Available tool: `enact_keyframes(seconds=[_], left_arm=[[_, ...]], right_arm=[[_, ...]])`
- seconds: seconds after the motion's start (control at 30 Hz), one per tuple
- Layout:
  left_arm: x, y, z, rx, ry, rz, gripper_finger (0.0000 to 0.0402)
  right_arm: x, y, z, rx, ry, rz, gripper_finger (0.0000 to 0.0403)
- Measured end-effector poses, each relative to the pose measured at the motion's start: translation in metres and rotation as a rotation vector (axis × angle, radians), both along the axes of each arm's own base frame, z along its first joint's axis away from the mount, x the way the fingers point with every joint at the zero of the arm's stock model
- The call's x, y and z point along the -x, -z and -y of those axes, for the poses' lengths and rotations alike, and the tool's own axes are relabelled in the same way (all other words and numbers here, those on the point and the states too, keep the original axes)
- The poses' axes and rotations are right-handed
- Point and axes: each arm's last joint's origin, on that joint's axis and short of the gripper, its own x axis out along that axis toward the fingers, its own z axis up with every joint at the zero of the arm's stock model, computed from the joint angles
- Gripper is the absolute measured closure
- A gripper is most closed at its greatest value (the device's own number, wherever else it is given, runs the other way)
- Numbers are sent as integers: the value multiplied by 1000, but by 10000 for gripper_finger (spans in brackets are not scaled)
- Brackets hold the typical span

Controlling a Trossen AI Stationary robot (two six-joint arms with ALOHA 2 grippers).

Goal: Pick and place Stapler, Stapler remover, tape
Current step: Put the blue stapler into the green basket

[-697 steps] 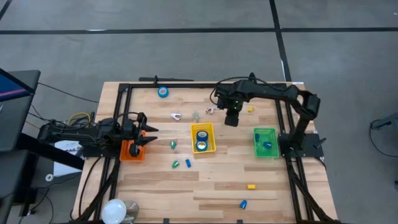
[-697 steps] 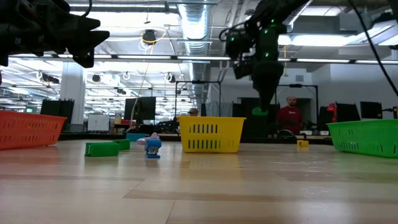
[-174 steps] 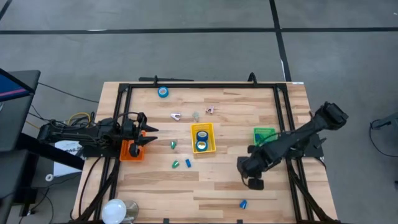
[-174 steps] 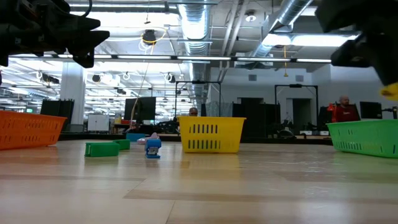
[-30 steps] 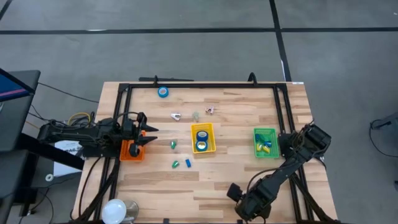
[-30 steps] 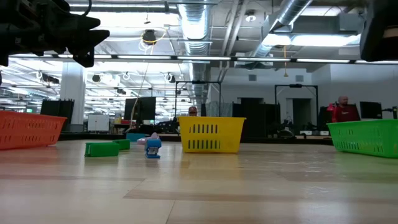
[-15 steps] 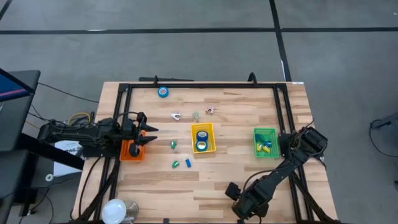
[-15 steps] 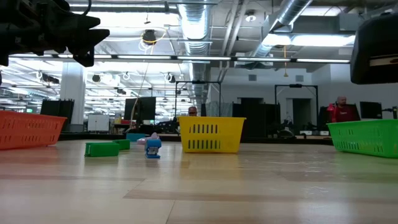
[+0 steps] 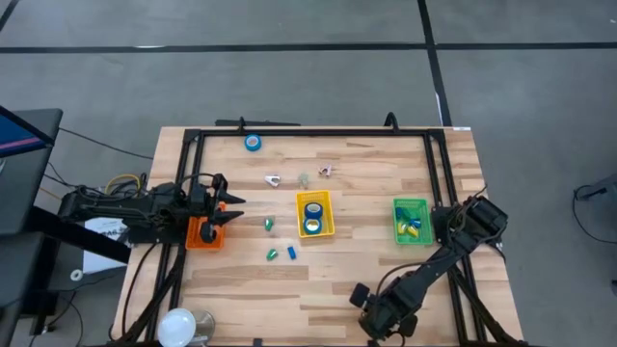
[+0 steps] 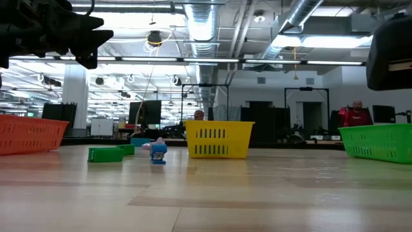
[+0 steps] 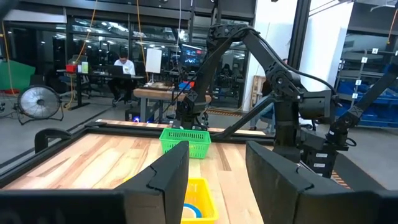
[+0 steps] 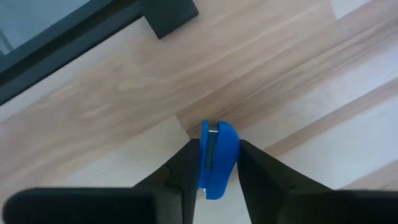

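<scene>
My right gripper [image 12: 211,163] is down at the near edge of the table [image 9: 328,280], close to the front rail, with its two fingers [image 12: 186,165] pressed against either side of a small blue stapler [image 12: 216,158]; I have it clenched between them, just above the wood. In the high view that gripper [image 9: 379,323] sits at the bottom of the table, right of centre, and the stapler itself is hidden under it there.

My left gripper [image 9: 224,214] waits over the orange basket [image 9: 201,234] at the table's left side, fingers [image 11: 168,174] parted and holding nothing. What lies inside the orange basket I cannot tell, since the arm covers most of it.

The yellow basket [image 9: 313,214] in the middle holds two rolls of blue tape [image 9: 312,209], one behind the other. A third roll [image 9: 253,143] lies alone near the far left corner of the table. The green basket [image 9: 411,221] on the right holds small blue and yellow pieces [image 9: 413,226], too small to name.

Loose on the table: three pale small things [image 9: 274,179] in a row beyond the yellow basket, and a few green and blue bits [image 9: 290,253] to its near left, well apart from both grippers.
</scene>
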Motion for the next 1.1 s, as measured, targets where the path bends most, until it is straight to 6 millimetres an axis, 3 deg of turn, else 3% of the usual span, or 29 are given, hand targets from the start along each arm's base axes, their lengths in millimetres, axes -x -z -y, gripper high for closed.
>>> enact_keyframes(seconds=[0.4,0.63,0.8,1.1], left_arm=[[0,0,0,0,0,2,252],[0,-1,0,0,0,6,252],[0,-1,0,0,0,6,252],[0,-1,0,0,0,9,252]], right_arm=[[-4,-2,7,9,29,-10,326],[-10,-13,12,52,55,-42,326],[-15,-31,22,39,86,-27,326],[-22,-69,57,-5,227,7,327]])
